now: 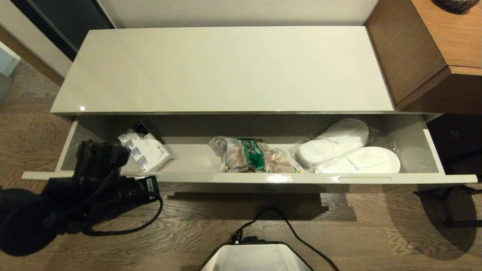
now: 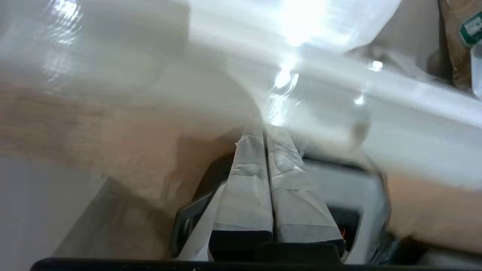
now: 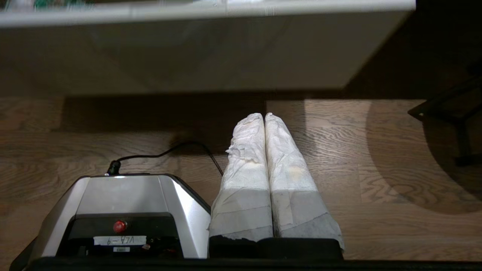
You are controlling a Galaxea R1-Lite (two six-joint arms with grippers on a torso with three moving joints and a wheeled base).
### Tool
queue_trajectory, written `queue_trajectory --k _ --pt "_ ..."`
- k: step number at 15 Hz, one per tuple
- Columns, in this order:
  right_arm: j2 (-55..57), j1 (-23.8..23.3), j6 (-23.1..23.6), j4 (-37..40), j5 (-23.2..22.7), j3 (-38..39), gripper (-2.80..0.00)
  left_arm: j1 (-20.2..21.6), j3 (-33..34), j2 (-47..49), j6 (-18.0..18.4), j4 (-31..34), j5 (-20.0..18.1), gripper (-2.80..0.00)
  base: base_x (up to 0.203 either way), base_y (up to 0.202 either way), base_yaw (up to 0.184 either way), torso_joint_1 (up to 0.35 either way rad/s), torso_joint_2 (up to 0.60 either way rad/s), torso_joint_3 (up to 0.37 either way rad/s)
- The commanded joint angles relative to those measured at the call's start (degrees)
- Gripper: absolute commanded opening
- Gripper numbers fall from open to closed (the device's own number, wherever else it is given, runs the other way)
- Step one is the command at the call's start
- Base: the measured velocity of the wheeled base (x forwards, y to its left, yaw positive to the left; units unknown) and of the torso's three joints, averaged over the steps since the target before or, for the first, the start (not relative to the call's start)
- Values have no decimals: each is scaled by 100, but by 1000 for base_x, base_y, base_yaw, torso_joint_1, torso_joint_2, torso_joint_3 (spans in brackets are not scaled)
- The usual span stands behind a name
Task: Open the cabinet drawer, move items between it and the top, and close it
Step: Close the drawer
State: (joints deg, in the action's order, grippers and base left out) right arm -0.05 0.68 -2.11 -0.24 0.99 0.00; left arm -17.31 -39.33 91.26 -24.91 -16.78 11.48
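Note:
The cabinet drawer (image 1: 301, 178) stands pulled out below the bare cream-white top (image 1: 226, 67). At the drawer's left end a white packet (image 1: 146, 151) with blue and dark print tilts up off the floor of the drawer. My left gripper (image 1: 119, 151) is just outside the front rim beside it. In the left wrist view the left gripper (image 2: 264, 130) has its taped fingers (image 2: 246, 180) pressed together, pinching the packet's clear wrapper (image 2: 320, 113). My right gripper (image 3: 264, 116) is out of the head view; it hangs shut and empty over the wooden floor before the drawer front (image 3: 188, 52).
Also in the drawer are a clear snack bag with a green label (image 1: 252, 156) in the middle and white slippers in plastic (image 1: 346, 150) at the right. Brown wooden furniture (image 1: 433, 49) adjoins the cabinet's right end. My base (image 1: 256, 256) and its cable (image 1: 301, 237) lie on the floor.

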Motion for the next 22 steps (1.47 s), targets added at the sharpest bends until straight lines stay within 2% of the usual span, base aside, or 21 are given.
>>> queue_trajectory --k 1,3,5,6,18,20,22 --pt "-101 0 0 -2 7 9 -280 46 -846 -363 -201 907 24 -280 0 0 0 0 0 0" --pt "-101 -6 0 -2 -1 8 -280 61 -1391 -254 -416 1228 143 -280 0 0 0 0 0 0" --pt "-101 2 0 -2 -2 9 -280 86 -1602 31 -512 1248 589 -280 0 0 0 0 0 0" --pt "-101 1 0 -2 5 9 -280 81 -1615 65 -536 1268 667 -280 0 0 0 0 0 0" --pt "-101 -4 0 -2 3 6 -280 70 -1543 -198 -493 1377 732 -280 0 0 0 0 0 0" --pt "-101 2 0 -2 -2 9 -280 70 -1720 -521 -473 1778 738 -280 0 0 0 0 0 0" --pt "-101 2 0 -2 -2 9 -280 70 -2308 -1064 -321 2653 730 -280 0 0 0 0 0 0"
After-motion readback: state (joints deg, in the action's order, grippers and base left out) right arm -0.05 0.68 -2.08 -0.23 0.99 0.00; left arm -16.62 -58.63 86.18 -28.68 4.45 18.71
